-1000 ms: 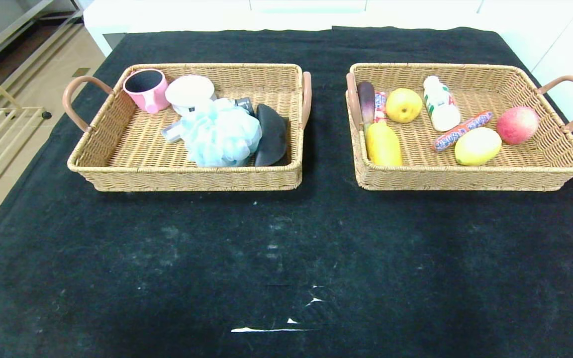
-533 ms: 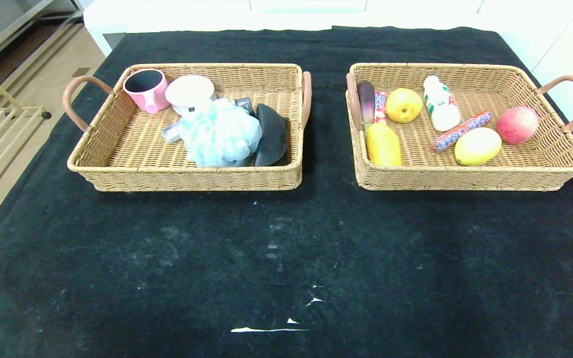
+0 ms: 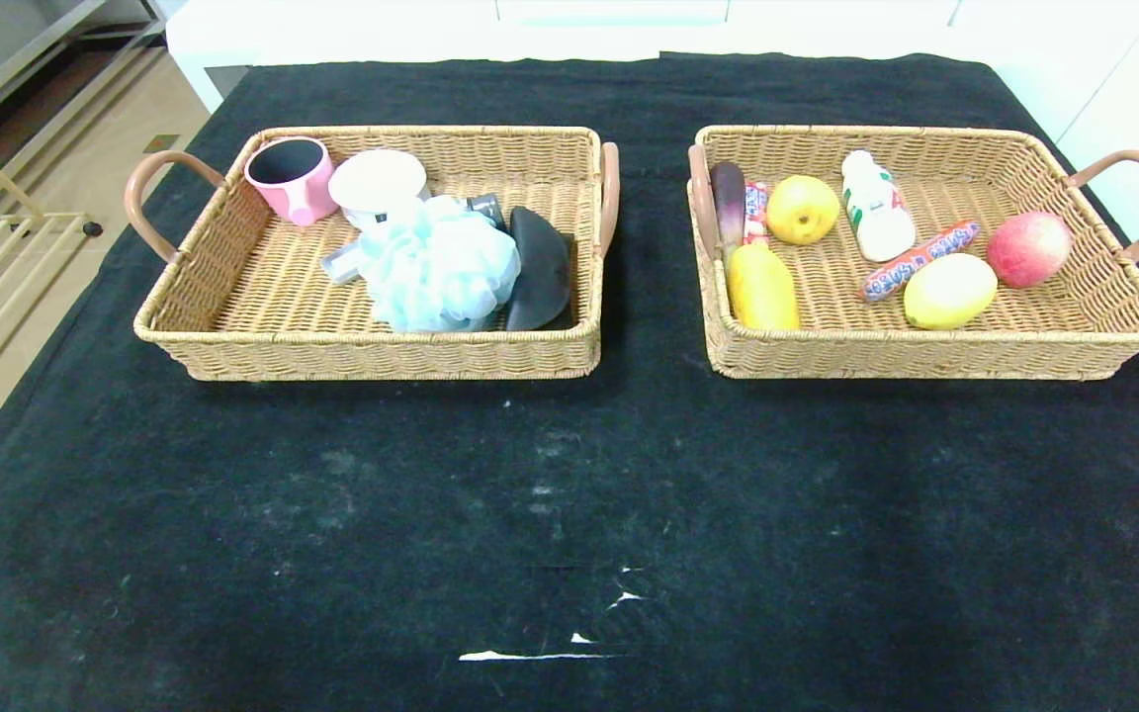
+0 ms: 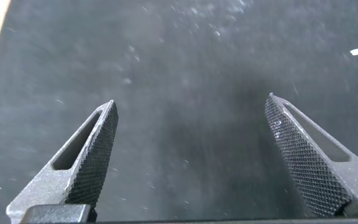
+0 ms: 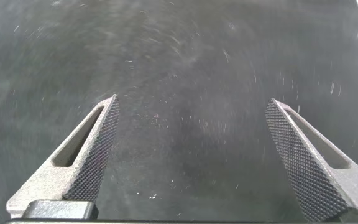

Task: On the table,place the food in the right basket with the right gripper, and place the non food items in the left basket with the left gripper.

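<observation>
Food fills the woven right basket [image 3: 935,351]; left gripper [image 4: 188,115] and right gripper [image 5: 191,115] hang wide apart, empty, over the black tablecloth [image 3: 569,514].

Neither arm is seen in the head view. The left claw [image 4: 191,155] and right claw [image 5: 192,155] are cut off by their wrist pictures' lower edges, fingers only shown. In the left basket [image 3: 233,351], a grey item [image 3: 340,263] and a dark cylinder [image 3: 483,207] are mostly hidden under the blue bath pouf [image 3: 439,265]; what they are cannot be told. The sausage [image 3: 919,259] label print is too small to read. The surface [image 3: 569,514] is cut off at its near edge.
</observation>
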Controlling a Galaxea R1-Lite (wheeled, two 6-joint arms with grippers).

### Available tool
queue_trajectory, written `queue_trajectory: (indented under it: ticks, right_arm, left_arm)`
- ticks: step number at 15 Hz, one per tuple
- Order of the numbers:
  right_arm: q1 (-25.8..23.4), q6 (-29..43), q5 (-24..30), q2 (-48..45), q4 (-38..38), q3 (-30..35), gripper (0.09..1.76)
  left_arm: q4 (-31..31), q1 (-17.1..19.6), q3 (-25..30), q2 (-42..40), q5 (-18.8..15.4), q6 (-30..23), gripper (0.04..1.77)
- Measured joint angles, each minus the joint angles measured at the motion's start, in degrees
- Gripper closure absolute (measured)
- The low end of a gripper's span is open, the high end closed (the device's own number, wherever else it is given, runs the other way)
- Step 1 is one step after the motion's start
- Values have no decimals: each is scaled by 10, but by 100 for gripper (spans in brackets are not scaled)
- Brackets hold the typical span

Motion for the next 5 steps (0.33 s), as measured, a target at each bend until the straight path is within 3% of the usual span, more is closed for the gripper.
queue_trajectory:
  ticks: [5]
  right_arm:
    - [0, 26, -9, 0, 0, 2, 14]
  left_arm:
    - [7, 0, 10, 0, 1, -44, 9]
